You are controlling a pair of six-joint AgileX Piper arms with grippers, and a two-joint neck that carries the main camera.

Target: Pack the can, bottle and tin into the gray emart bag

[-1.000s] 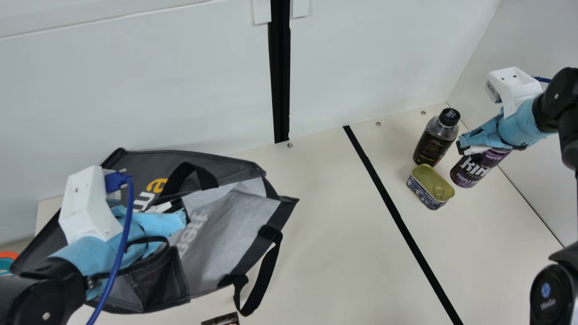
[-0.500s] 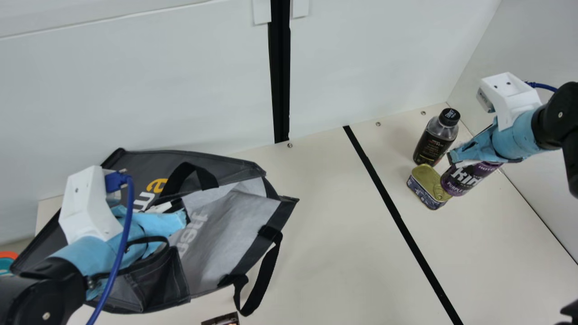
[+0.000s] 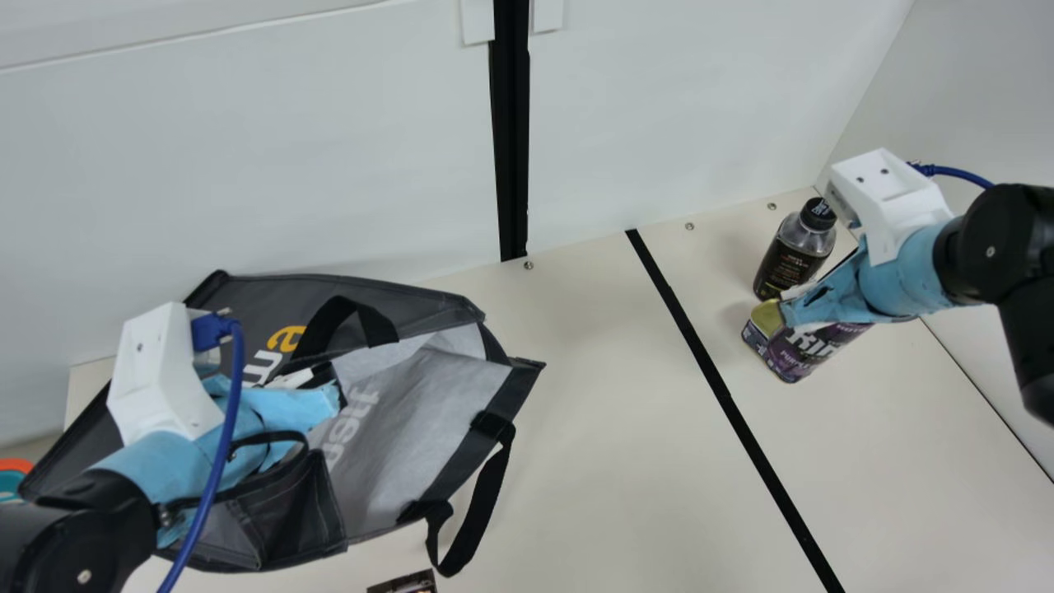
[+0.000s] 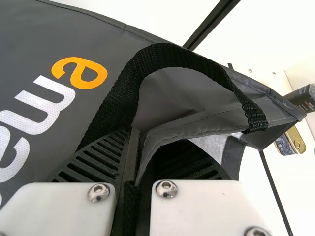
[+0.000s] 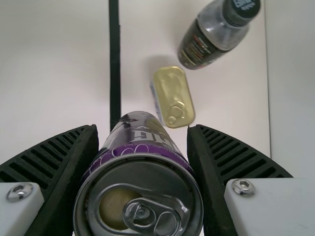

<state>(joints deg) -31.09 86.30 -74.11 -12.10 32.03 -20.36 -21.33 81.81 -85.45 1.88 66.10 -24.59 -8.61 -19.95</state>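
The gray emart bag (image 3: 412, 412) lies with its mouth toward the table's middle; my left gripper (image 3: 329, 395) is at its rim. In the left wrist view the left gripper (image 4: 135, 162) is shut on the bag's edge (image 4: 182, 130), beside a black handle. My right gripper (image 3: 786, 309) holds the purple can (image 3: 811, 350), which overlaps the tin (image 3: 762, 325) in the main view. In the right wrist view the right gripper (image 5: 142, 142) is shut on the can (image 5: 142, 142), its top toward the camera. The dark bottle (image 3: 790, 255) stands beside the tin.
A black strip (image 3: 725, 391) runs along the table between the bag and the tin. A dark printed item (image 3: 403, 583) lies at the near edge, and an orange and teal object (image 3: 12, 478) is at the far left. White walls stand behind and at the right.
My right gripper has moved left and a little toward the near side, carrying the can from beside the tin to in front of it in view. My left arm and the bag have kept still.
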